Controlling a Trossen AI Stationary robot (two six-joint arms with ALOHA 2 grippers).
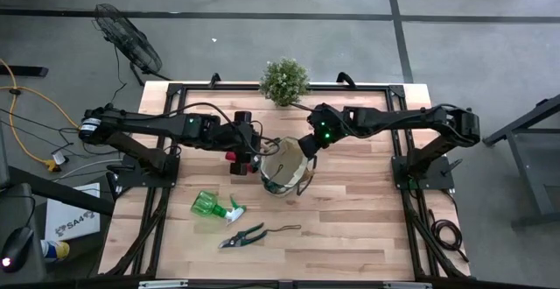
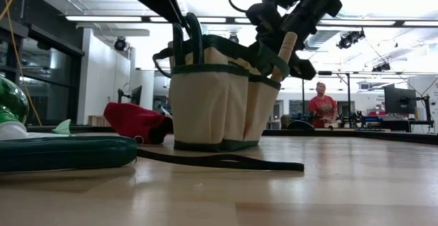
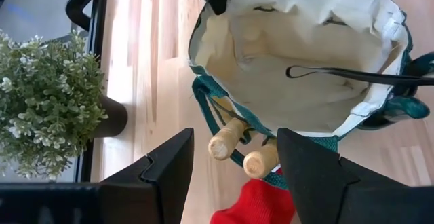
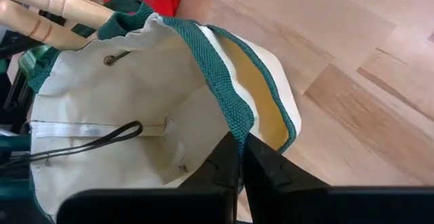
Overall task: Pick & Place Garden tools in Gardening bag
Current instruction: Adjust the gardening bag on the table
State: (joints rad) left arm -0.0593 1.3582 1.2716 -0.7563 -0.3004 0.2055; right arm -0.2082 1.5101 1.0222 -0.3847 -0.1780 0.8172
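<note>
While the right gripper (image 4: 241, 157) pinches the rim of the gardening bag (image 1: 284, 168) at table centre, the left gripper (image 3: 234, 159) hovers spread at its nine o'clock; pruners (image 1: 242, 236) lie at seven.

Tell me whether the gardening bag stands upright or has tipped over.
Upright. The gardening bag stands on its base on the table, mouth open upward; the right gripper pinches its rim.

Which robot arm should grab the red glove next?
Probably the left. Its open pincer hangs right over the red glove beside the gardening bag. The right pincer is busy, shut on the bag's rim.
</note>
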